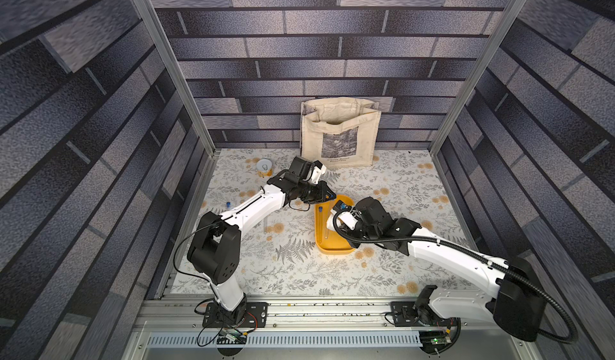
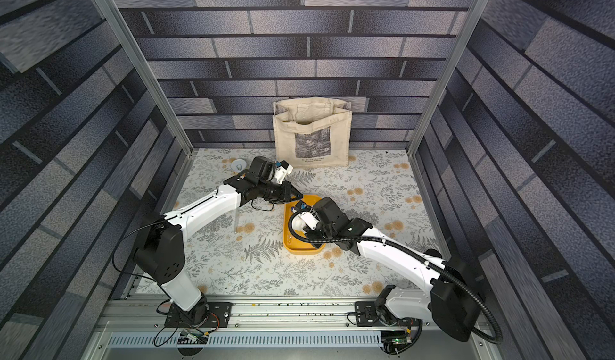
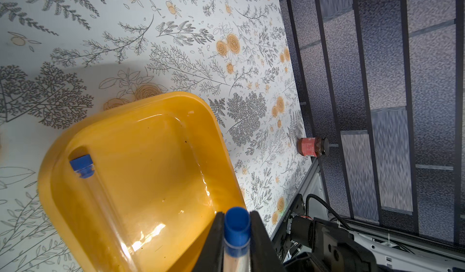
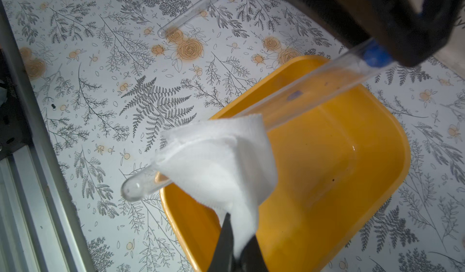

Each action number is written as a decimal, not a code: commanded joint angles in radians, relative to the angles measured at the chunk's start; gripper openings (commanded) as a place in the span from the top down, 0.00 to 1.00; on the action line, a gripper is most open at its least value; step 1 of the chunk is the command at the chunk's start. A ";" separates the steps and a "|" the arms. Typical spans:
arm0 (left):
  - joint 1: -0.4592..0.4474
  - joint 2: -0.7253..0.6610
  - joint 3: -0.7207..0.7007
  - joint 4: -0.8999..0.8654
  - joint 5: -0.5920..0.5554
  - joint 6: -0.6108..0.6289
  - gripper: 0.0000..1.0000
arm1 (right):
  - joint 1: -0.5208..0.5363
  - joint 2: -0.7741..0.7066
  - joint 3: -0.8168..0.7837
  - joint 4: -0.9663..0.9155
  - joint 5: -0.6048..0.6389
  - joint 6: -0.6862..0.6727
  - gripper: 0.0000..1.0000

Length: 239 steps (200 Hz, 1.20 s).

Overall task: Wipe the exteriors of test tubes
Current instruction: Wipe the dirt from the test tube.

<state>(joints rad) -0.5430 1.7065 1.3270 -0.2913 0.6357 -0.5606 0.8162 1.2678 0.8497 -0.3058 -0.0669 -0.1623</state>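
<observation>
My left gripper [image 3: 236, 235] is shut on a clear test tube by its blue-capped end [image 3: 236, 223], above the far end of a yellow tray [image 1: 332, 245]. In the right wrist view this tube [image 4: 314, 92] runs slanted over the tray [image 4: 352, 182], with a white folded cloth [image 4: 221, 157] draped over its lower half. Its rounded tip [image 4: 132, 190] pokes out past the cloth. My right gripper [image 4: 236, 248] is shut on the cloth's lower corner. A second capped tube [image 3: 83, 166] lies inside the tray. Another tube [image 4: 193, 9] lies on the floral table.
A cream tote bag [image 1: 339, 135] stands against the back wall. A small open tin [image 1: 264, 167] sits at the back left. A red jar [image 3: 312, 146] stands by the side wall. The metal rail [image 1: 299, 308] borders the front edge.
</observation>
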 commanded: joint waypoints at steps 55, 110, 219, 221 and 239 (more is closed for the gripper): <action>-0.007 -0.033 -0.028 0.036 0.054 -0.019 0.82 | -0.071 0.088 0.114 0.046 0.041 -0.006 1.00; -0.008 -0.036 -0.029 0.040 0.055 -0.021 0.82 | -0.093 0.113 0.132 0.037 -0.029 -0.013 1.00; 0.003 -0.047 -0.036 0.058 0.043 -0.030 0.82 | 0.087 -0.052 -0.094 0.107 0.006 0.071 1.00; 0.004 -0.047 -0.035 0.059 0.044 -0.030 0.82 | 0.092 -0.053 -0.097 0.108 0.009 0.073 1.00; 0.003 -0.047 -0.038 0.058 0.044 -0.029 0.82 | 0.107 -0.061 -0.113 0.113 0.026 0.091 1.00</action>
<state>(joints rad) -0.5442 1.7020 1.3048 -0.2459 0.6765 -0.5846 0.9001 1.2282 0.7628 -0.2268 -0.0708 -0.1173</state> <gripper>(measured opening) 0.184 0.054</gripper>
